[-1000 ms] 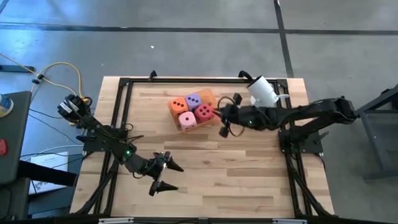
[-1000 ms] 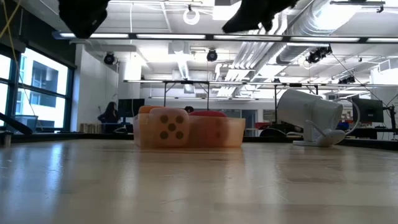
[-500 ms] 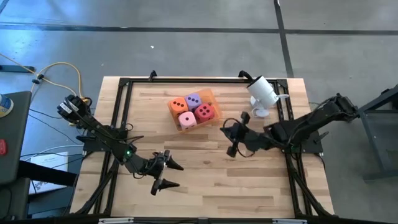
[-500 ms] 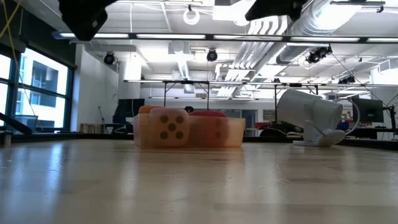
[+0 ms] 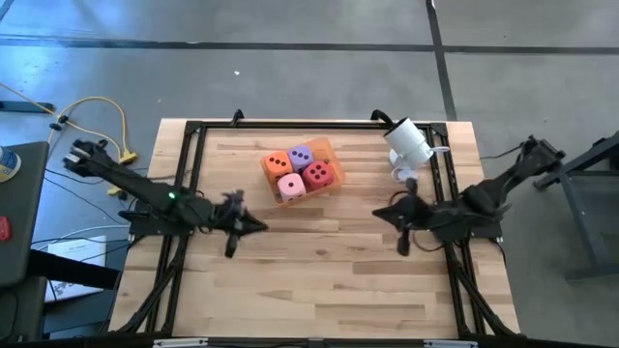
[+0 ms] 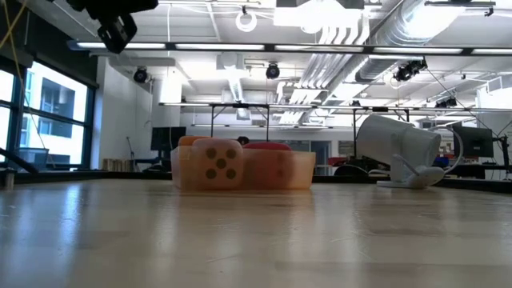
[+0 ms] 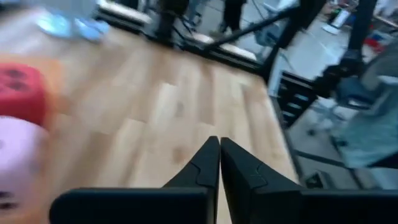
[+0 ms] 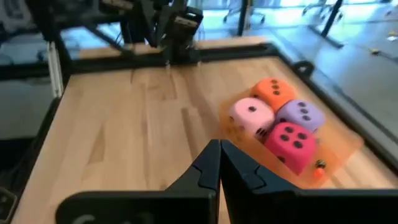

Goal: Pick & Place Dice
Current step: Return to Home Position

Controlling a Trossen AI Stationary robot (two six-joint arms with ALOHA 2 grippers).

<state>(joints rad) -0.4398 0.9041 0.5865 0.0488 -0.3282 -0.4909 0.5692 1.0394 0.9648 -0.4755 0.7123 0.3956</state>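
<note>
Four dice lie side by side in a translucent orange tray (image 5: 327, 152) at the table's far middle: orange (image 5: 277, 161), purple (image 5: 301, 155), pink (image 5: 290, 186) and red (image 5: 319, 175). The right wrist view shows them too: the orange die (image 8: 273, 92), the pink die (image 8: 252, 116), the purple die (image 8: 300, 114) and the red die (image 8: 289, 142). My left gripper (image 5: 259, 227) hovers shut and holding nothing, left of the tray and nearer. My right gripper (image 5: 380, 214) hovers shut and holding nothing, right of the tray.
A white camera on a stand (image 5: 408, 145) sits at the far right, close to the right arm. Black frame rails (image 5: 190, 184) run along the table's sides. Bare wood (image 5: 319, 280) fills the near half of the table.
My left gripper has shut on nothing and has swung up from the near left toward the far edge. My right gripper has drawn away from the tray's right side toward the table's right edge and a little nearer. The dice have stayed in the tray.
</note>
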